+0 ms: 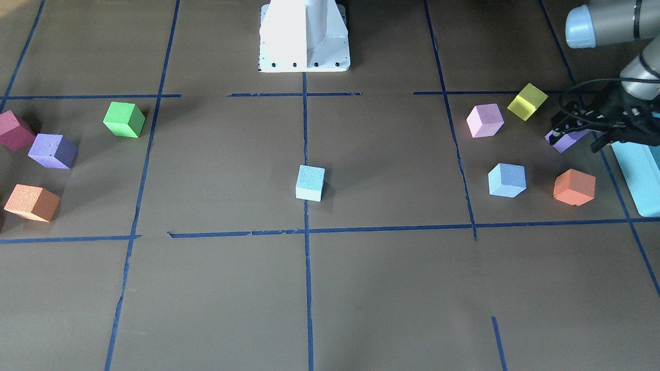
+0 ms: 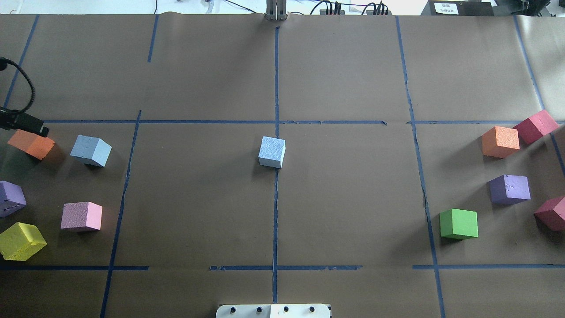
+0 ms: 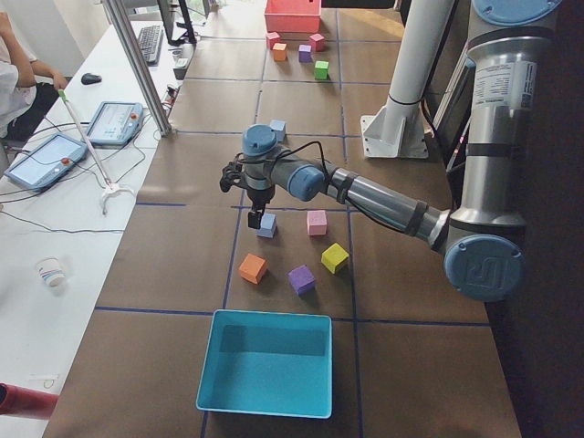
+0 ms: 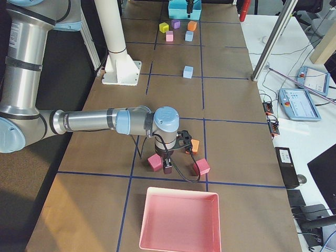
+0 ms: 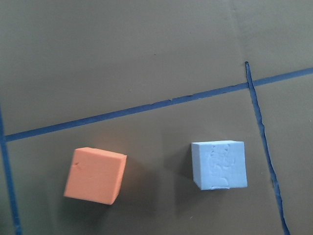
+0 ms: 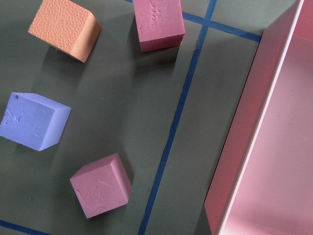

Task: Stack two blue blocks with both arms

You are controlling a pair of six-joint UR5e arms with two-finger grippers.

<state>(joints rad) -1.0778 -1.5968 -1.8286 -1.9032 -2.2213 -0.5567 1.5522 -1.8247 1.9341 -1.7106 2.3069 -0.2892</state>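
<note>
Blue block point(image 2: 271, 152) waits in the middle, likely as the base. Other blue block point(image 2: 90, 150) lies left, near the left gripper point(image 3: 256, 217), for picking. Right gripper point(image 4: 168, 167) hangs far right. Both are wide open.

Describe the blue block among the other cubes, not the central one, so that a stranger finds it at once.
Start from the large teal box at the table's end on the robot's left; five cubes lie just beyond it. The blue block sits beside the orange cube, on the side toward the table's centre. It is the group's only sky-blue cube.
</note>
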